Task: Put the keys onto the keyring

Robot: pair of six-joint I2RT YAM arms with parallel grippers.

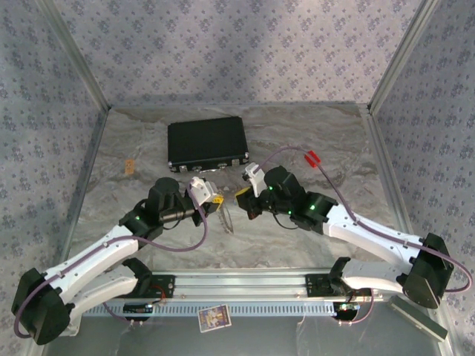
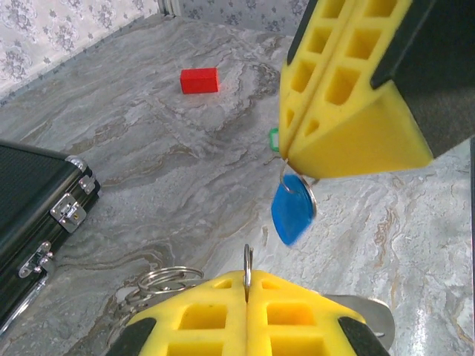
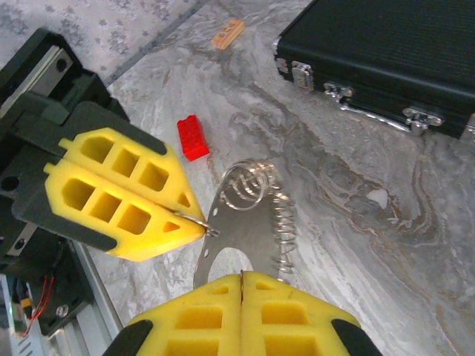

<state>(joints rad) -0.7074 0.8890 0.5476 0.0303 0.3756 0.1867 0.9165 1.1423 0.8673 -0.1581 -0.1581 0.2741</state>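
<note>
The blue key (image 2: 292,209) dangles from a small wire ring, and a sliver of the green key (image 2: 274,139) peeks out just behind the fingers holding that ring. Those fingers belong to the right gripper (image 2: 291,142), whose jaws are pressed together on the keys' little ring. Facing it, close but apart, the left gripper (image 2: 247,285) has its jaws together on the thin edge of a metal ring belonging to the keyring (image 3: 239,226). The keyring's pale flat loop, coiled rings and short chain trail beneath the two grippers (whether they rest on the table or hang just over it I cannot tell). From above, the keyring (image 1: 225,219) shows as a pale strip between the two sets of fingertips.

As I judge it, both parts are picked up and held tip to tip, but neither key is threaded, since I see no link between the keys' ring and the pinched ring. What is left is to line up the rings, slide the blue key on, then the green one.

Further out, the red block (image 2: 200,80) lies on the marble-patterned table (image 2: 185,170), well apart from the work. The black case (image 1: 206,142) sits shut at the back, with a small tan block (image 1: 130,166) near the left wall
</note>
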